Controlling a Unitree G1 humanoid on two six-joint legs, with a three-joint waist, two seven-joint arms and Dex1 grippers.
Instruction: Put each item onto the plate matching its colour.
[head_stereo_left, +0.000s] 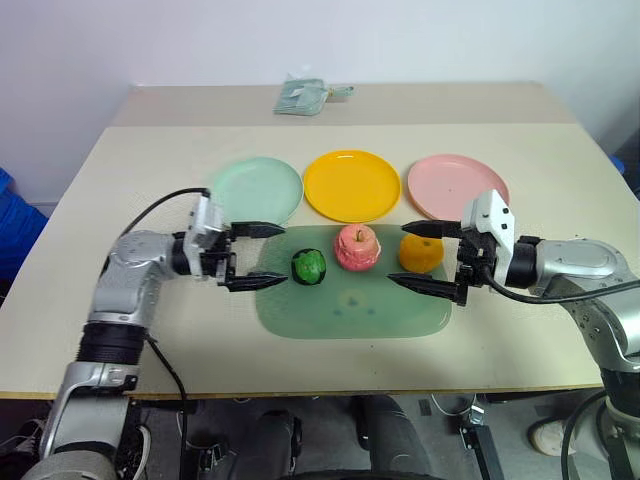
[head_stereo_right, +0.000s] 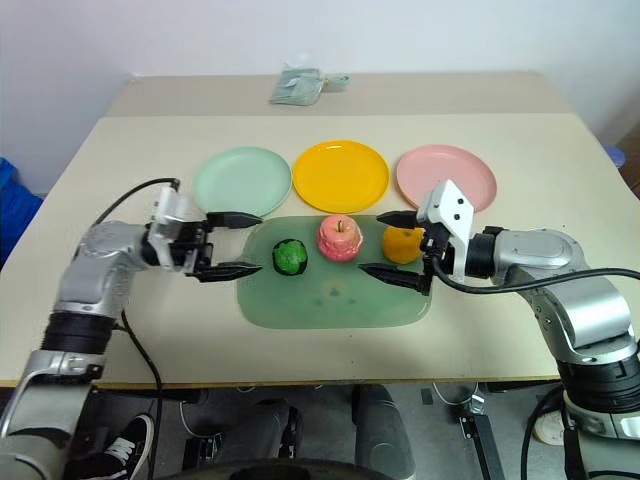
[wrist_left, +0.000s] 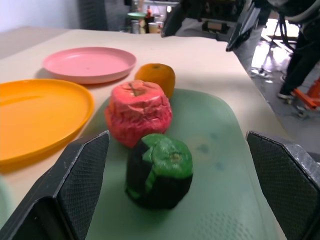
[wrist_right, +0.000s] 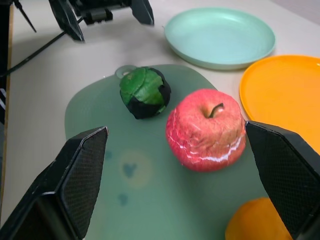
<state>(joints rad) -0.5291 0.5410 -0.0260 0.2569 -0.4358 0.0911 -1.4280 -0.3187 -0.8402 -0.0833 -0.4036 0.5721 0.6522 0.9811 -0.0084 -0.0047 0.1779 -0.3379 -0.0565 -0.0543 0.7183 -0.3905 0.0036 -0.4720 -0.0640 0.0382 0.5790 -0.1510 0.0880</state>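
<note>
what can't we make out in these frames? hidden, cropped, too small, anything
- Orange fruit: cut off by the right wrist view's edge; in the left wrist view the pink-red apple covers part of it.
- Grey-green object at the table's far end: too small in the head views to identify.
- Faint dark marks on the green mat: print or stain, cannot tell.
- Undersides of all three fruits: hidden against the mat.

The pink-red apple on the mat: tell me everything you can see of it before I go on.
The pink-red apple is a small toy fruit with a wrinkled, cracked-looking skin streaked with pale lines and a short dark stem in a dimple on top. It stands upright on the translucent green mat, in the middle of the row, between the dark green fruit and the orange fruit, close to both. The yellow-orange plate lies just beyond it. Neither gripper touches it; only the mat does.
</note>
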